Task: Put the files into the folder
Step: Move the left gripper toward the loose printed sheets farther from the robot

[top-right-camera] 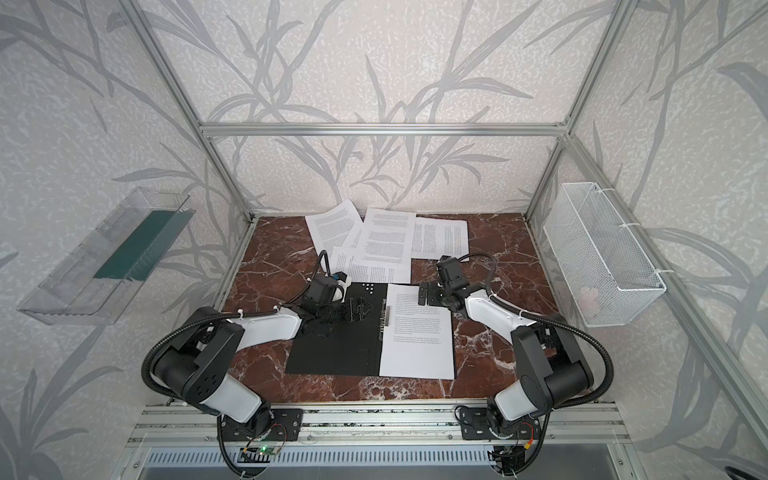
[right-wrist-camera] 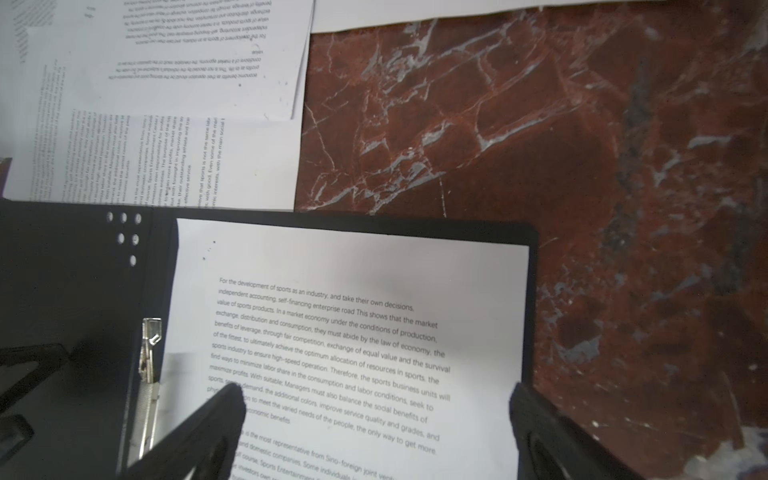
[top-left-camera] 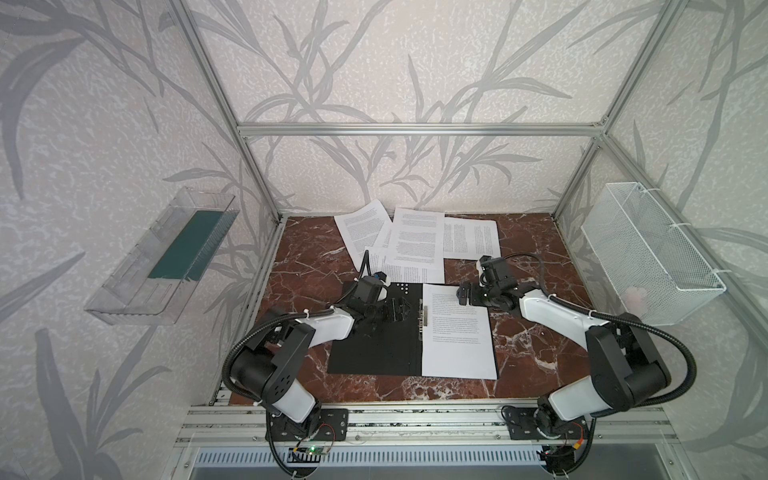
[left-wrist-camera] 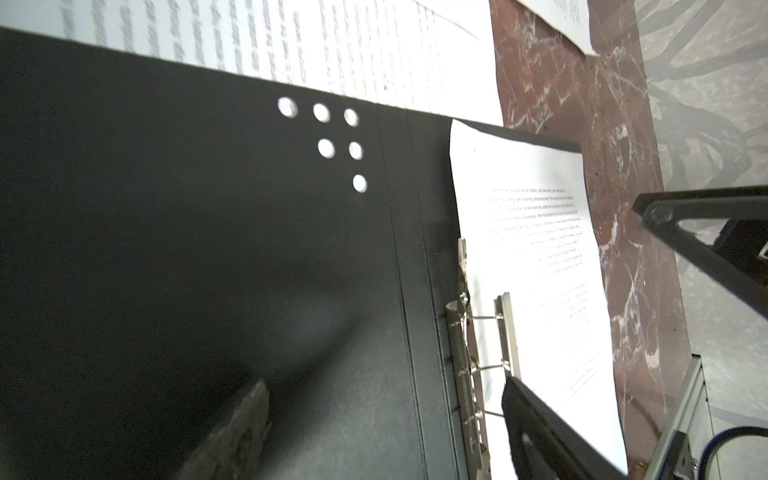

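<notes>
Folder (top-left-camera: 374,353) open flat, black inside, one printed sheet (top-left-camera: 457,349) on it, left fingers (left-wrist-camera: 540,428) and right fingers (right-wrist-camera: 216,419) wide

In both top views the print on the files (top-left-camera: 417,239) is too small to read, and the left gripper (top-left-camera: 397,309) nearly vanishes against the black inside of the folder (top-left-camera: 374,349), so its jaw gap is hard to make out. The folder's far edge covers part of the nearest sheets. In the left wrist view one finger (left-wrist-camera: 235,432) is a blur and the folder runs off the frame. A pale thing (top-left-camera: 635,296) in the wire basket (top-left-camera: 648,249), perhaps paper, is too faint to name.
</notes>
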